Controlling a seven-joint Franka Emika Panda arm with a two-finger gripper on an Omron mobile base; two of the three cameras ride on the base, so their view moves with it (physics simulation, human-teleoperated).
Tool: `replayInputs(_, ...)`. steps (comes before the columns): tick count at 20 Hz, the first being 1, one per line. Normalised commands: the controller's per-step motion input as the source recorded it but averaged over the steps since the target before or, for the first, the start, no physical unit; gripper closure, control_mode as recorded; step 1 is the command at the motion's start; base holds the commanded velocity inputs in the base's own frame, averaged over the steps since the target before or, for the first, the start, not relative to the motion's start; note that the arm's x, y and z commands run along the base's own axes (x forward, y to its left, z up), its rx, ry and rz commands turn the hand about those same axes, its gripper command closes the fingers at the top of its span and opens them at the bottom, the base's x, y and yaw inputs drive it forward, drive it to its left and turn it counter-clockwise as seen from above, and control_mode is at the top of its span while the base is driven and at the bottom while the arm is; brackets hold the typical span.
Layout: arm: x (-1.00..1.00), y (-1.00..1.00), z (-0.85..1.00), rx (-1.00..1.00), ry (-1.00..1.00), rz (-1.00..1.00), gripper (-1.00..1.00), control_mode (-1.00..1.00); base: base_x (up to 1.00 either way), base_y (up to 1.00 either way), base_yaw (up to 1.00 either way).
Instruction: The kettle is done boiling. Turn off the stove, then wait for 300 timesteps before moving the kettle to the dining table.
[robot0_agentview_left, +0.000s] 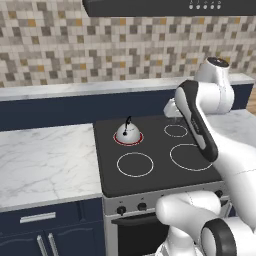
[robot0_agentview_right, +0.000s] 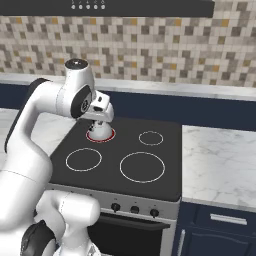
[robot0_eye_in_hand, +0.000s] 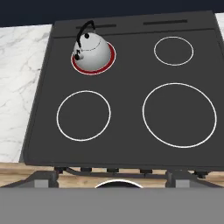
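The gripper (robot0_agentview_right: 102, 117) hangs wide open and empty above the stove (robot0_eye_in_hand: 127, 131). In the hand view, the kettle (robot0_eye_in_hand: 92, 50) sits at eleven o'clock on the red-glowing back-left burner (robot0_eye_in_hand: 111, 59), marble counter (robot0_eye_in_hand: 19, 74) at nine.

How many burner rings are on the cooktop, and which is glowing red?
4. Rear left, glowing red beneath the kettle; rear right, small; front left; front right, largest. None seems hidden.
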Motion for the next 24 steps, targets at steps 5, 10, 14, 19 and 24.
replayInputs(5,-0.05,-0.32,0.08,0.09,0.0,-0.01,-1.0,-1.0,0.0,0.0,0.0)
replayInputs(10,0.0,-0.06,0.14,0.02,0.0,0.01,-1.0,-1.0,0.0,0.0,0.0)
replayInputs(14,0.0,0.0,0.04,0.0,0.0,0.0,-1.0,-1.0,0.0,0.0,0.0)
replayInputs(19,0.0,-0.01,0.0,0.0,0.0,0.0,-1.0,-1.0,0.0,0.0,0.0)
replayInputs(24,-0.03,-0.07,0.0,0.01,0.0,0.0,-1.0,1.0,-0.07,-0.28,-0.03)
